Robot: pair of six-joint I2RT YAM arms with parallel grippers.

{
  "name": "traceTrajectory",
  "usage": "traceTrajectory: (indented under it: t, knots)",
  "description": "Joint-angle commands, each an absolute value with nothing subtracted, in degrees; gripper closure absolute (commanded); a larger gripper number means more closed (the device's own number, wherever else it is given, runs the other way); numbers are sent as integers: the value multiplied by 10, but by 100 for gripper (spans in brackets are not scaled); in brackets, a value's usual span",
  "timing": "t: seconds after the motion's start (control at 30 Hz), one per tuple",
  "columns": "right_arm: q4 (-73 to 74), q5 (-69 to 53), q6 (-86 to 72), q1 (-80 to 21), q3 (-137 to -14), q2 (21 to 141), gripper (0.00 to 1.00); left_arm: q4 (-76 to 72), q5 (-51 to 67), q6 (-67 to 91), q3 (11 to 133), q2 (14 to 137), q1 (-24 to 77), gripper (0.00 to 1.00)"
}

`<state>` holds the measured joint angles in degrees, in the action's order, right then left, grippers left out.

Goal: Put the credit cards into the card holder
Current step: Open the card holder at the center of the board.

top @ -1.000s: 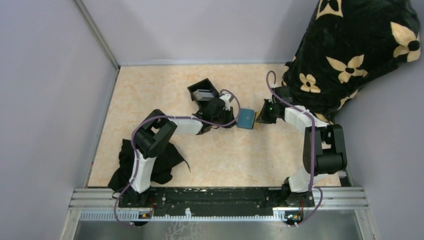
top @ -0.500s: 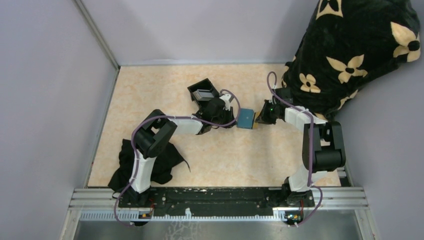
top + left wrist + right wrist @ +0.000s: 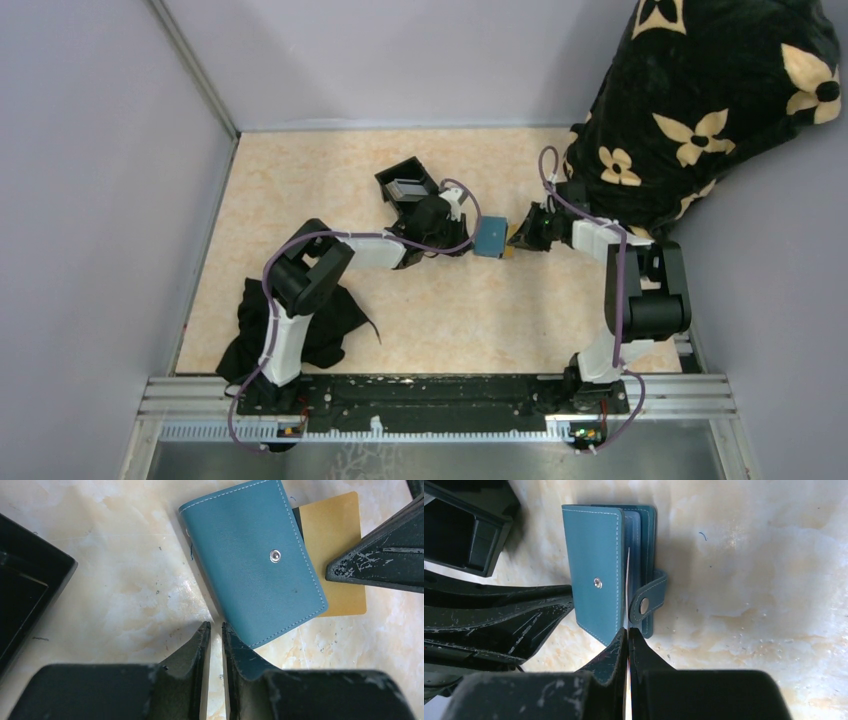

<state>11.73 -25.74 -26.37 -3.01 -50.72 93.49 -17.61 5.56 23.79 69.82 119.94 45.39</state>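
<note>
Insertion looks to be the step in hand. The right gripper point(image 3: 628, 636) is pressed together on the tan-yellow credit card point(image 3: 340, 550) and pinches it by its trailing edge. The card's leading part is tucked between the front cover and the inner pockets of the teal card holder point(image 3: 252, 565). The card holder lies opened on the table point(image 3: 115, 585), between the two grippers, with its snap strap point(image 3: 647, 599) flopped to one side. The left gripper point(image 3: 215, 631) sits at the holder's opposite side, its jaws almost together with a slim gap and nothing in it. One finger seems to brace the cover's edge.

The card is likely thin, stiff, light and slick, so a pinch on its flat faces near the trailing edge suits it. Too hard a push could bow it. The holder looks soft and light and would probably skid on the smooth table unless backed from behind. What is probably the grey card point(image 3: 406, 188) lies in the black tray point(image 3: 398, 168), well apart.
</note>
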Motion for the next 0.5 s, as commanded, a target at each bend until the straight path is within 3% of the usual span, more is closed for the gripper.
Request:
traceTrajectory:
  t: [0.0,0.47]
  knots:
    - [52,-306,-285,-20,-489,934,100,-112,43,220,681,1201,461,79]
    - [42,-327,-288,-17,-492,903,100,-98,28,209,671,1197,461,79]
